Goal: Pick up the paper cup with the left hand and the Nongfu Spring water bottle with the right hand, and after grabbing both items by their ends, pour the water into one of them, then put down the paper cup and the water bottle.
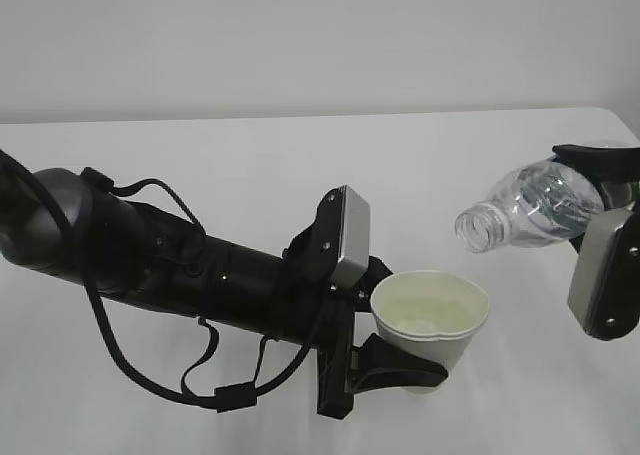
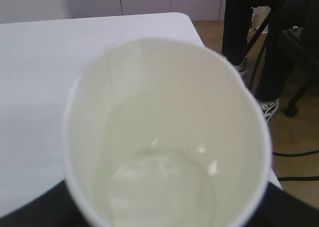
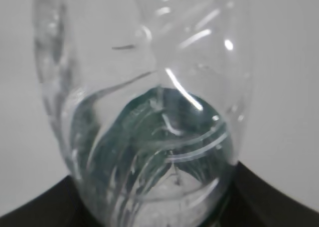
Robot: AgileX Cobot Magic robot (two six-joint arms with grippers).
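I read this as the pouring stage. The left hand [image 1: 395, 365] stretches from the left edge to lower centre of the exterior view, arm nearly level, its fingers closed round the lower wall of the paper cup [image 1: 430, 320] so the mouth stays upward and free. The right hand [image 1: 610, 215], at the right edge, clamps the base end of the Nongfu Spring water bottle [image 1: 530, 210], tipped neck-down toward the cup, neck above and right of the rim, apart. A little water [image 2: 159, 187] appears to lie in the cup bottom.
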